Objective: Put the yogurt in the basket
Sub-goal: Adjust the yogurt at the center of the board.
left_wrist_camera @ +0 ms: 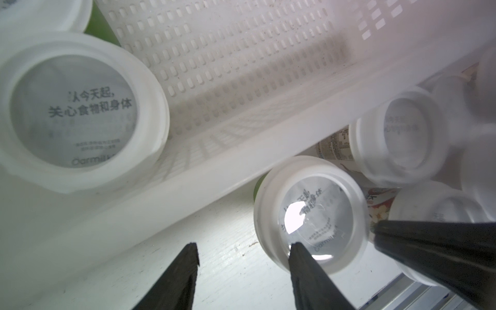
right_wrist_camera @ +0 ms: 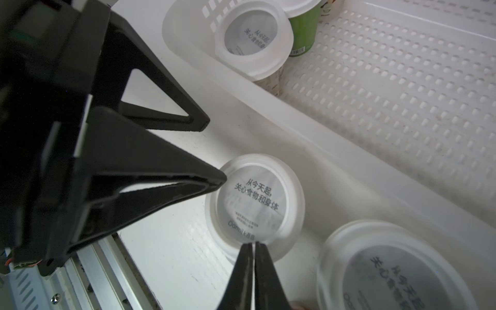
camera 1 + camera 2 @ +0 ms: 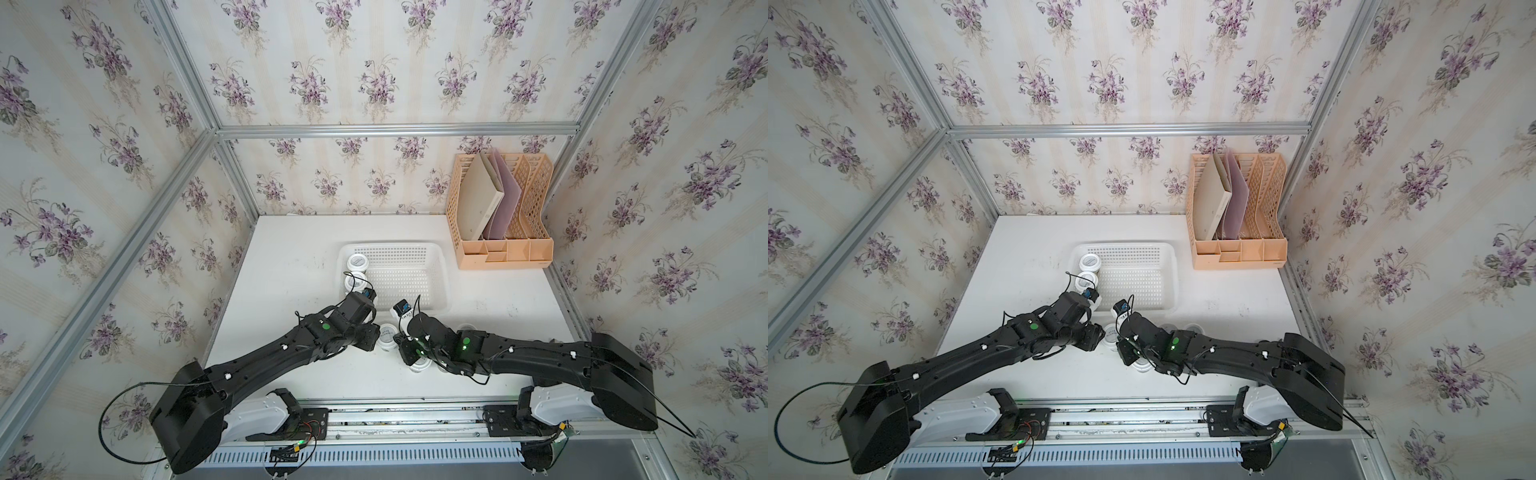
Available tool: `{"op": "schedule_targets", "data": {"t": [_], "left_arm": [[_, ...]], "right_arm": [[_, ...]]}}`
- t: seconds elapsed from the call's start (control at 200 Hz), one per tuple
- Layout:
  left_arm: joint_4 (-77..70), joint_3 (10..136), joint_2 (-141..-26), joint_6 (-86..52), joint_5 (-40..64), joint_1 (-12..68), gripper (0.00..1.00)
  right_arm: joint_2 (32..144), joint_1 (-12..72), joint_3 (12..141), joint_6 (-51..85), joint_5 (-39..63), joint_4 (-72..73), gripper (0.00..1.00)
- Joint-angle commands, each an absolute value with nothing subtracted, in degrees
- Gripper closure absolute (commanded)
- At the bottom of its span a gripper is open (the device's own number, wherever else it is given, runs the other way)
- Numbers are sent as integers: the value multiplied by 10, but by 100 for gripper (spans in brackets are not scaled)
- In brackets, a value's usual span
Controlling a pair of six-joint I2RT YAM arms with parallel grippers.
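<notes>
Top views: mounted high, facing down, far off; whole table (image 3: 291, 270) at lower centre of both frames. Wrist views: close, low, facing the basket (image 1: 214, 174) rim from opposite sides; shared: one cup (image 1: 311, 214) beside it.

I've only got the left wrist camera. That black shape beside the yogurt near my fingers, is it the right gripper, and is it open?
Observer: Yes, the right gripper; its wrist view shows jaws shut, empty, tips at the lid edge of a yogurt cup.
Operator: How full is the basket?
Observer: Both top views show two cups at the left end of the basket; the floor in view is otherwise bare.
Operator: Anything behind it?
Observer: A peach file rack, far right, apart from it.
</notes>
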State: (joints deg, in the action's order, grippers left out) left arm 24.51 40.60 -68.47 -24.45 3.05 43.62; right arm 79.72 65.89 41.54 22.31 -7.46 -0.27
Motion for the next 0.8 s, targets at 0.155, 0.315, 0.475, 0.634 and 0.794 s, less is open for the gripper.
{"op": "schedule_targets", "data": {"t": [0.155,0.315,0.475,0.634,0.794], "left_arm": [[247,412,-696,-239,38,432,41],[248,417,-707,-237,46,428,41],[248,420,-711,-236,50,425,41],[249,421,-713,-234,54,422,41],[251,422,-715,-233,56,418,41]], "right_arm": [[803,660,406,221,-89,50,90],[804,660,404,221,-89,51,90],[817,660,411,221,-88,48,90],[834,660,423,221,-88,37,90],[836,660,423,224,-90,34,91]]}}
